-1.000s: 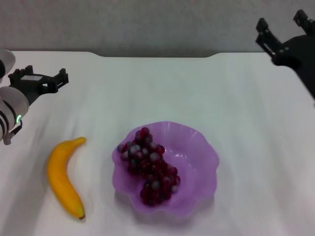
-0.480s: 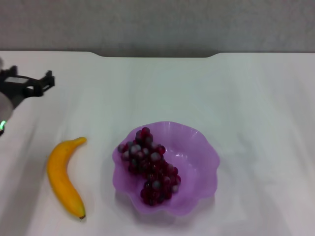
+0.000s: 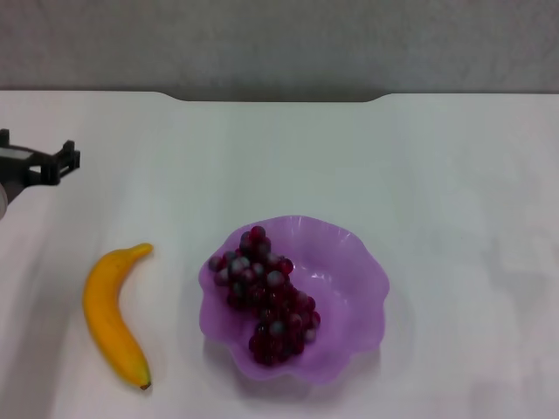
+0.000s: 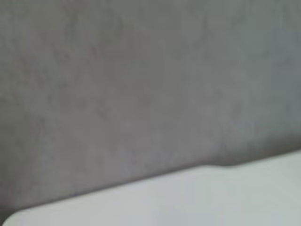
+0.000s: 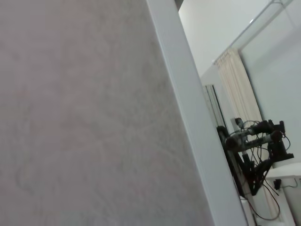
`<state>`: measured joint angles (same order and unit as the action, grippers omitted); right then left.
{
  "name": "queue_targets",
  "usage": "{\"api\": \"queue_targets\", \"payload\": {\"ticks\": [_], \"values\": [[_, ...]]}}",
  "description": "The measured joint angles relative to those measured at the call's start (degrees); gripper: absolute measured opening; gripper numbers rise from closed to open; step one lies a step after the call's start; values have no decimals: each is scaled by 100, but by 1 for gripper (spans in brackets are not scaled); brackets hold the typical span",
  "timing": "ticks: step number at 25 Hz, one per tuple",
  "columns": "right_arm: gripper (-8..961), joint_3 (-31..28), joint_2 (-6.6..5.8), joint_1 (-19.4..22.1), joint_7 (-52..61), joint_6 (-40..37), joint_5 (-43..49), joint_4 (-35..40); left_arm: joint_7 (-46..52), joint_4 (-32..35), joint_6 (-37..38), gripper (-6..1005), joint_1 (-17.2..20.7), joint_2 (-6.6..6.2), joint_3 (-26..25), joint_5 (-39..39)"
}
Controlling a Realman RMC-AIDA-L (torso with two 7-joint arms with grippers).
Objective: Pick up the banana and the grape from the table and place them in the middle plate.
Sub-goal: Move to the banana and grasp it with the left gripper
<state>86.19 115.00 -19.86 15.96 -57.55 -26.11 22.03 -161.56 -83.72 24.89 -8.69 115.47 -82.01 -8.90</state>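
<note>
Left claw (image 3: 35, 161) pokes in, mostly cut off; can't tell its grip. Bumpy grape (image 3: 264, 297) sits in wavy middle plate (image 3: 349, 288); smooth banana (image 3: 109, 314) beside.

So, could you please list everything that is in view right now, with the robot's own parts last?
banana: one, yellow-orange with a dark tip, lying on the table to the left of the plate, apart from it.
grape: one bunch, dark red-purple, lying inside the plate, towards its left side.
middle plate: one, translucent purple with a wavy rim, near the front centre of the table.
table: one, white, with a notched far edge.
left claw: one, black, at the far left edge above the table, holding nothing.
right claw: not in view.
</note>
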Motion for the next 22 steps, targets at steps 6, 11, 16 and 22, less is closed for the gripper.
{"api": "queue_targets", "payload": {"ticks": [6, 11, 16, 22], "values": [[878, -47, -1, -72, -71, -14, -3, -190, -134, -959, 1875, 891, -139, -669, 637, 1172], [877, -44, 4, -22, -109, -116, -3, -211, -141, -1315, 3120, 891, -435, -1018, 1063, 1727], [877, -8, 12, -17, -125, -159, -4, -221, -141, -982, 3547, 890, -611, -837, 1139, 1463], [877, 1, 23, -8, -146, -163, -2, -234, -137, -925, 3785, 890, -580, -539, 1127, 1604]]}}
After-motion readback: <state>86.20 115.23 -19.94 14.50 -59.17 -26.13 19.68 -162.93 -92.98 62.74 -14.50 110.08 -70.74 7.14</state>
